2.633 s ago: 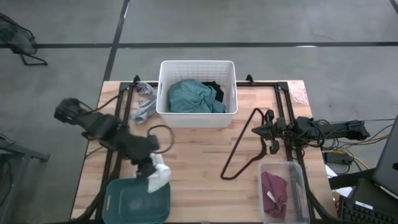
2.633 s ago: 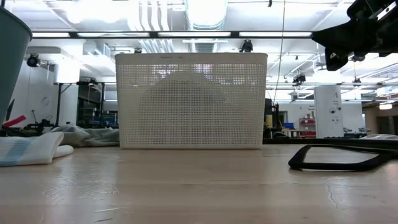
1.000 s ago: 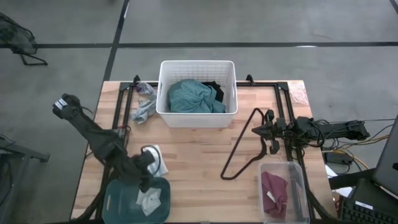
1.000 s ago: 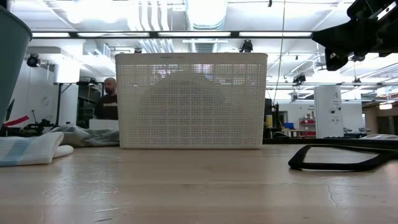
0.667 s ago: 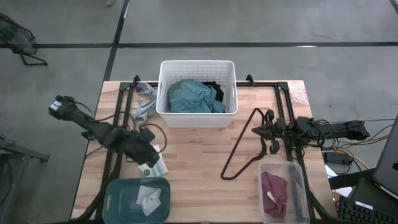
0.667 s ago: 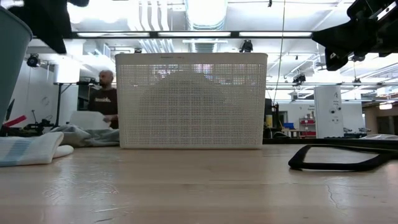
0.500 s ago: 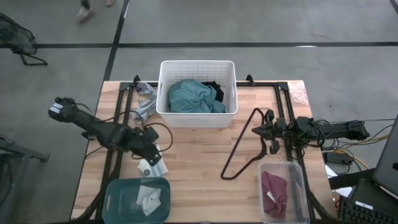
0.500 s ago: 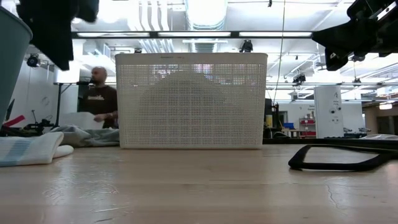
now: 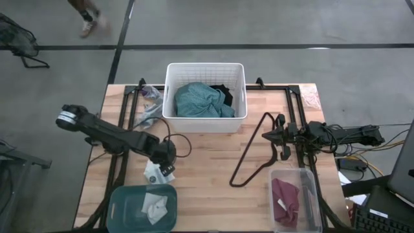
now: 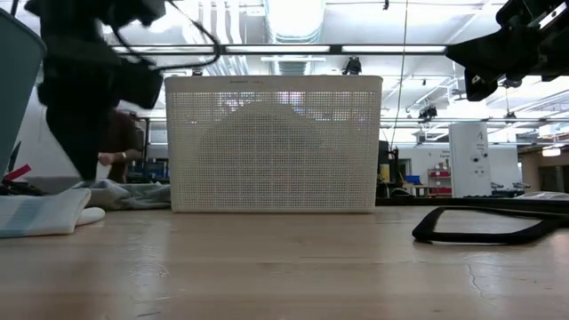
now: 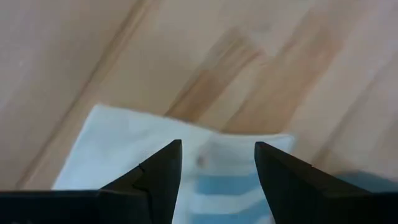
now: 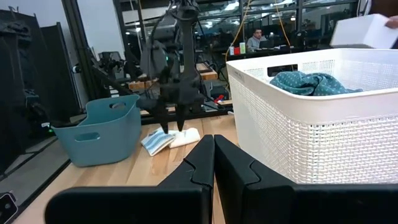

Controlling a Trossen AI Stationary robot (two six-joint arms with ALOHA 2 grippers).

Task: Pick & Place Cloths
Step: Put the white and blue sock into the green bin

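Two grippers are mine, and only the left gripper (image 9: 165,169) is at work: it hangs over the wooden table (image 9: 207,162), just above a folded white rag with pale blue stripes (image 11: 186,168), its fingers (image 11: 155,171) spread apart and holding nothing. Through my left wrist camera the rag lies flat on the boards directly under the gap between the fingers; from above it shows as a small white piece (image 9: 155,173) just beside the rim of the teal bin (image 9: 123,204), on the side toward the white basket (image 9: 206,123). Inside the teal bin lies another small white rag (image 9: 154,208). The white basket at the table's far edge holds the large teal cloth (image 9: 200,100) with the black garment (image 9: 223,94) tucked behind it. A grey rag (image 9: 150,110) sits on the table touching the basket's left side. The maroon cloth (image 9: 284,197) rests in the clear bin (image 9: 310,194) at the near right corner, and the thin black hanger (image 9: 255,152) lies on the boards between basket and clear bin. My right gripper (image 9: 279,137) waits at the table's right side with its fingers pressed together, empty.
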